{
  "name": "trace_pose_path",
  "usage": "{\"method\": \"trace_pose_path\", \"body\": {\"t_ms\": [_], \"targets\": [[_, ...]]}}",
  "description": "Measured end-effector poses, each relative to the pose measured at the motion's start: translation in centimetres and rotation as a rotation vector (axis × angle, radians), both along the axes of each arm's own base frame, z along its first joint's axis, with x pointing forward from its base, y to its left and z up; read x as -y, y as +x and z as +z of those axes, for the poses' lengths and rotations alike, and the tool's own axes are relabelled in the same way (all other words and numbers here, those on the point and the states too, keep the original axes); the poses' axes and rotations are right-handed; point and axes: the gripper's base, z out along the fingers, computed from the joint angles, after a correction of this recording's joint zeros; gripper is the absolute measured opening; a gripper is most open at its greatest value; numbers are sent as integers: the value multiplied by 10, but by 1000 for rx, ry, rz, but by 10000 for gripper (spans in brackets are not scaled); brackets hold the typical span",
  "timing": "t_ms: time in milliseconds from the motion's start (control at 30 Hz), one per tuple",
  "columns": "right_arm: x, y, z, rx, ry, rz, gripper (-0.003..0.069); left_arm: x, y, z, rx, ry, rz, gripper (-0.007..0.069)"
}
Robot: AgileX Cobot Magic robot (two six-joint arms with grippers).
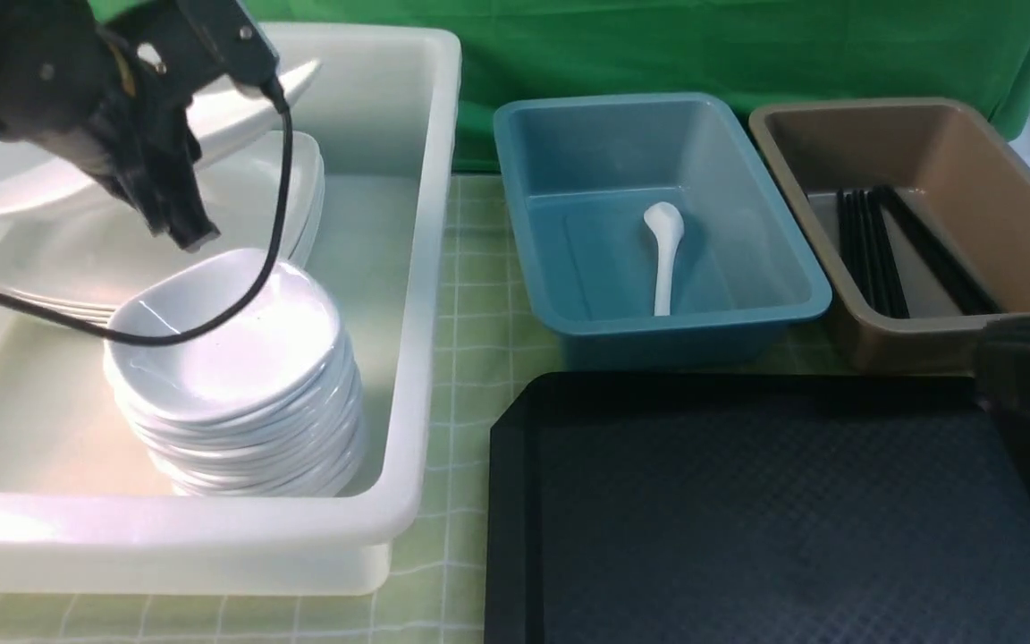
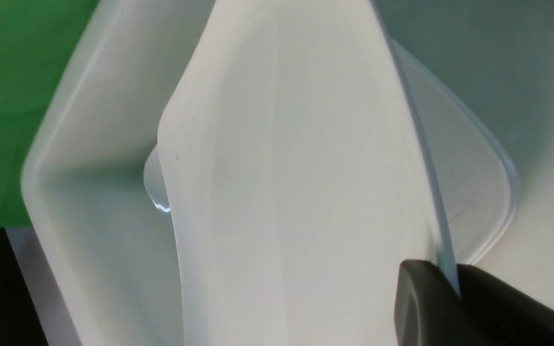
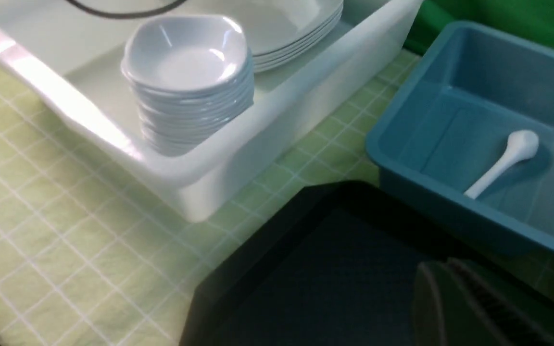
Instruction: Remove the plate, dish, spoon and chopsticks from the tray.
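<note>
Upper left of the front view: the left gripper (image 2: pixel 438 276), clamped on one edge of the plate (image 1: pixel 14 183), holds it tilted over stacked plates (image 1: pixel 256 192) in the white tub (image 1: pixel 426 268), off the tray (image 1: pixel 747 510). The thin pinch on glossy ware could slip and drop it hard onto the stack, and the dangling cable (image 1: pixel 278 179) could snag the dish (image 1: pixel 229 358). The right gripper (image 1: pixel 993 371), closed and seemingly empty, sits at the right edge.

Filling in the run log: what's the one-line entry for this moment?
left end effector: shut on plate, over white tub | right end effector: shut, by tray | spoon: teal bin | chopsticks: brown bin
</note>
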Motion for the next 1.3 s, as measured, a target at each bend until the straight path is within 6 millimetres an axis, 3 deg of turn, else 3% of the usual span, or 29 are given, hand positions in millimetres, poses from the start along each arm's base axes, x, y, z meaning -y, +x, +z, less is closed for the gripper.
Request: {"method": "trace_pose_path", "body": {"t_ms": [233,433,667,767,800,867,967,1033,1133,1267,1300], "targets": [[-2,-3,-1,-15,-8,40,29,0,22,-22,24,-61,95,29],[-3,-4,-2,-25,-6,53,32,1,25,-29,17,-78,98,79],[-2,-7,-6,-83,-26,56,37,1,25,-31,-1,-107,115,335],[-1,-7,-7,-91,-36,55,37,6,19,-20,19,-156,118,465],[-1,-7,-7,-91,-36,55,37,6,18,-17,26,-159,118,472],[-1,-8,-7,-94,-37,55,38,7,9,1,67,-212,122,555],[-1,-8,-7,-94,-38,56,42,7,-3,21,106,-289,133,590],[-1,-8,-7,-94,-38,56,44,8,-9,31,122,-341,140,591],[-1,-8,-7,-96,-41,55,49,14,-39,69,170,-565,160,540],[-1,-8,-8,-97,-41,55,53,20,-94,118,258,-750,78,318],[-1,-8,-8,-97,-41,55,55,22,-119,132,293,-800,26,201]]}}
